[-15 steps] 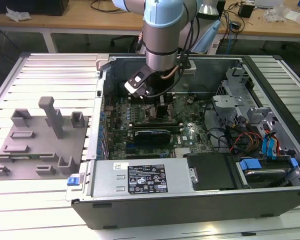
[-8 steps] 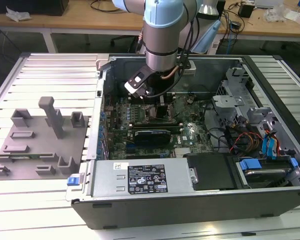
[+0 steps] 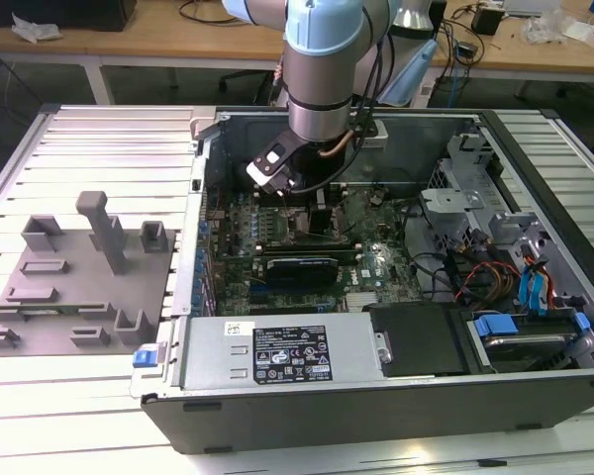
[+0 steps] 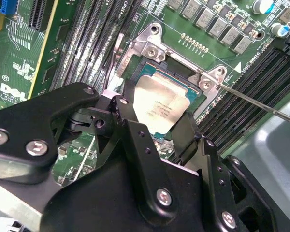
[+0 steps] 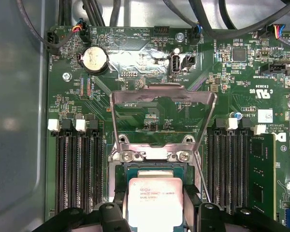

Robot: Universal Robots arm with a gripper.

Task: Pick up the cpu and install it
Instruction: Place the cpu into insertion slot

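The cpu (image 5: 155,203) is a pale silvery square chip, and in both wrist views it lies level over the open socket (image 5: 154,166) of the green motherboard (image 5: 135,67). My gripper (image 5: 155,207) is part open around the cpu (image 4: 157,108), with one black finger (image 4: 128,116) beside each of two opposite edges. The socket's metal load plate (image 5: 163,94) stands swung up and open beyond it. Its thin lever (image 4: 253,102) sticks out to the side. In the exterior view the arm (image 3: 322,69) reaches down into the open computer case (image 3: 376,411).
Black memory slots (image 5: 77,166) flank the socket on both sides. A grey power supply with a white label (image 3: 287,351) lies along the case's near side. Drive cages and cables (image 3: 495,247) fill the exterior view's right. A grey fixture (image 3: 79,287) lies outside the case.
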